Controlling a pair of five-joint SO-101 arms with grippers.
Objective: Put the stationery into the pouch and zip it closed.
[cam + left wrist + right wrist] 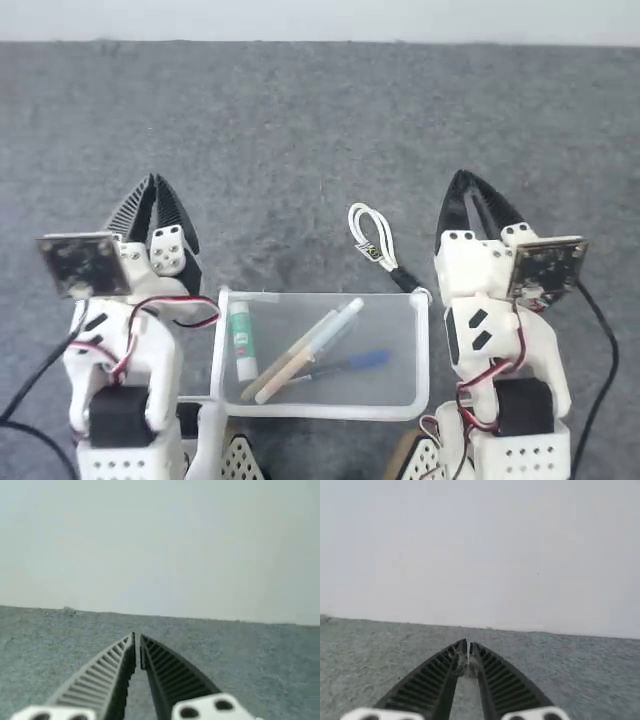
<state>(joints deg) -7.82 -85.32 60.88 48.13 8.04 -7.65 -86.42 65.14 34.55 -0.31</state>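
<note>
While both arms are still moving, reaching forward above the table, your left gripper (154, 180) and right gripper (463, 176) are pinched together on nothing, held apart so the pouch (398, 388) between them lies unobstructed. A glue stick (242, 340) and pens (320, 345) lie inside it. Its cord pull (372, 235) trails out just beside your right arm, likely handiest for zipping.

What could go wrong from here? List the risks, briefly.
1. The zip pull and its white cord are thin and lie close beside one arm; that arm's shut hand may miss them.
2. Nothing holds the pouch; pulling the zip could drag it, pens and all.
</note>
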